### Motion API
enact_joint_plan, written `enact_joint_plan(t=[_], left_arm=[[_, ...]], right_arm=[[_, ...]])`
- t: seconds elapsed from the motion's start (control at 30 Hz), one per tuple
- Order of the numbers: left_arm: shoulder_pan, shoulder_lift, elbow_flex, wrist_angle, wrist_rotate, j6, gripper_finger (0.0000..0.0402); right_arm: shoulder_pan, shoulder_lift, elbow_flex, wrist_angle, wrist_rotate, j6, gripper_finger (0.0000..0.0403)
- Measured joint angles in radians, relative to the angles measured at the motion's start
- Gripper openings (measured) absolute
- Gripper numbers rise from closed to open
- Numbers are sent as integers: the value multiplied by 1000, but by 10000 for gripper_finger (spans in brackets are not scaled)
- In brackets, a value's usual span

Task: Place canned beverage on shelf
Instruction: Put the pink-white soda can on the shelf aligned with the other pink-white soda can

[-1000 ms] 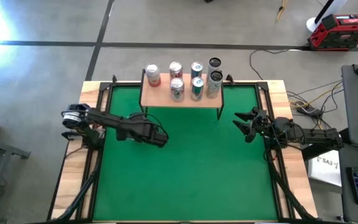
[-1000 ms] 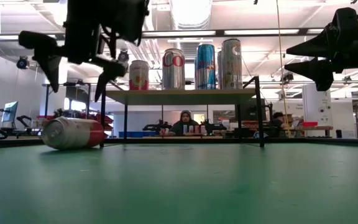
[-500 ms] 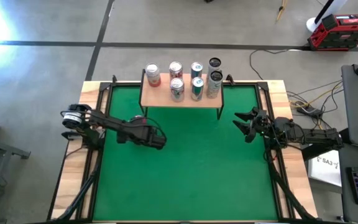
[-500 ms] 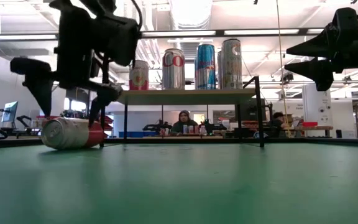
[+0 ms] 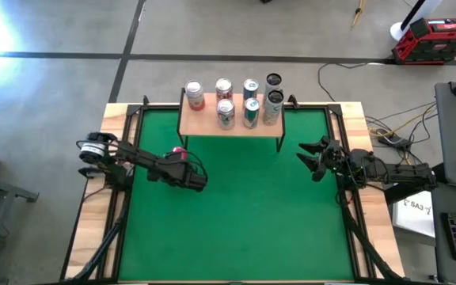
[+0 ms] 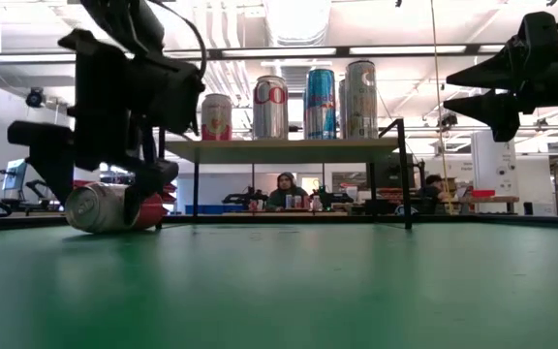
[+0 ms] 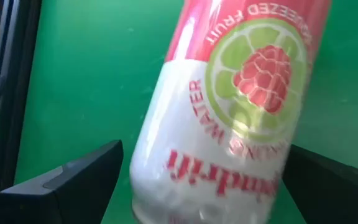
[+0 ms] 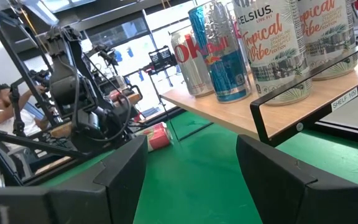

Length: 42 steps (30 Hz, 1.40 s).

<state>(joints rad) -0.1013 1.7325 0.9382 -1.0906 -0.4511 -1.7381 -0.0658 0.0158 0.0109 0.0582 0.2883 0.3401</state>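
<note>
A red-and-white beverage can printed with a lime and raspberry (image 7: pixel 229 118) lies on its side on the green-covered worktop (image 5: pixel 244 214), near the left front leg of the shelf. The left end effector (image 6: pixel 100 194) is low over it, its two dark fingers (image 7: pixel 67 183) spread wide with one on each side of the can. The left wrist view shows green worktop between each finger and the can, so the can is straddled but not gripped. In the low view the can (image 6: pixel 100 207) rests on the worktop, partly hidden by the fingers in front of it.

The small low shelf with a light brown wooden top on thin black metal legs (image 5: pixel 232 127) stands at the far edge of the worktop. Seven upright cans are on it: a red-and-white can (image 5: pixel 194 95) at the left end, silver cans with red lettering (image 5: pixel 224 89), teal-and-silver cans (image 5: pixel 250 89), and tall pale cans (image 5: pixel 273 103) at the right end. The low view shows them (image 6: pixel 320 102) in a row on the wooden top.

The right end effector (image 5: pixel 313 157) hangs above the right side of the worktop, well apart from the lying can and the shelf. Its fingers (image 8: pixel 272 168) are parted with nothing between them.

A seated person (image 6: pixel 287 192) is visible in the room beyond the shelf.
</note>
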Motion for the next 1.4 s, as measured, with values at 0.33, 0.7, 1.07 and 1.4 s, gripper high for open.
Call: enact_joint_plan(t=[0.33, 0.7, 1.07, 1.4], left_arm=[[18, 0, -53, 85, -62, 132, 343], [15, -4, 20, 39, 74, 107, 288], [14, -17, 390, -232, 373, 237, 288], [15, -17, 531, -318, 714, 444, 288]], right_arm=[[0, 0, 0, 0, 0, 0, 238], [0, 0, 0, 0, 0, 0, 238], [0, 0, 0, 0, 0, 0, 238], [0, 0, 0, 0, 0, 0, 238]])
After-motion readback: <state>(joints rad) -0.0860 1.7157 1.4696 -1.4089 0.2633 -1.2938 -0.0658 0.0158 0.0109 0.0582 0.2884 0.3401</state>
